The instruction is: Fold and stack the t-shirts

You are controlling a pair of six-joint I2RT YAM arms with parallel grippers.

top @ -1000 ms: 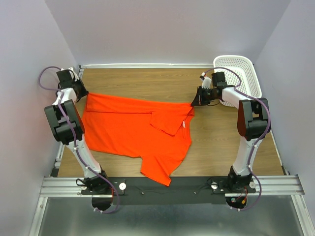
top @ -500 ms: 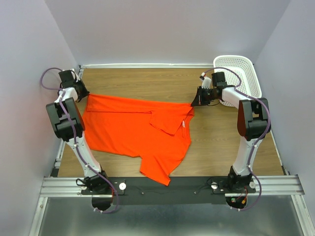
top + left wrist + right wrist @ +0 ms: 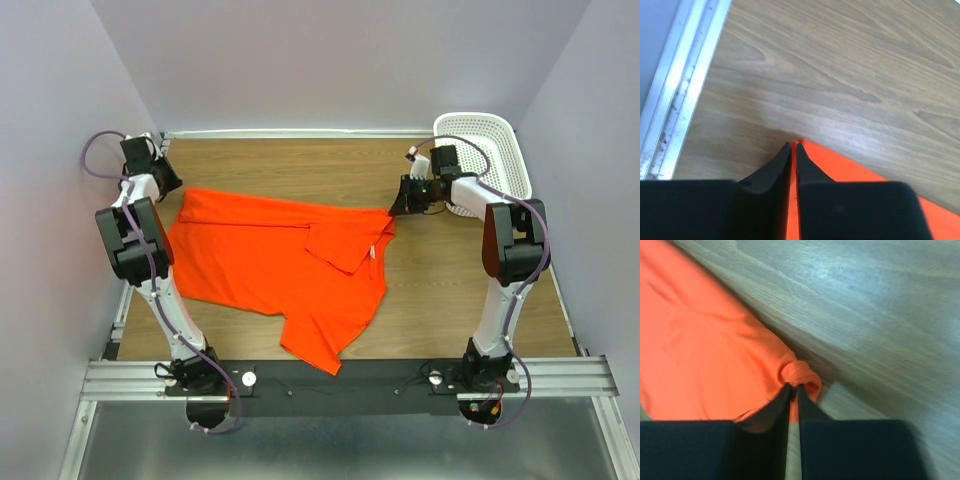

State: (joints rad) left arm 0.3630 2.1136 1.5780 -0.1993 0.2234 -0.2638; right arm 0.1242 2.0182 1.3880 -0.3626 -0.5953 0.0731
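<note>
— What kind of place is it?
— A robotics lab test cell: two black-and-white jointed robot arms (image 3: 493, 310) mounted on a silver slotted aluminium rail (image 3: 580, 375), a brown wood-grain tabletop (image 3: 300, 165), and plain pale lilac wall panels (image 3: 340, 60) closing in three sides.

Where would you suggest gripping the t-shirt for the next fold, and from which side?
I'd pinch the t-shirt at the tip of its near flap, coming in low from the near side. That flap lies flat and juts out that way, with bare table on either side of it.
</note>
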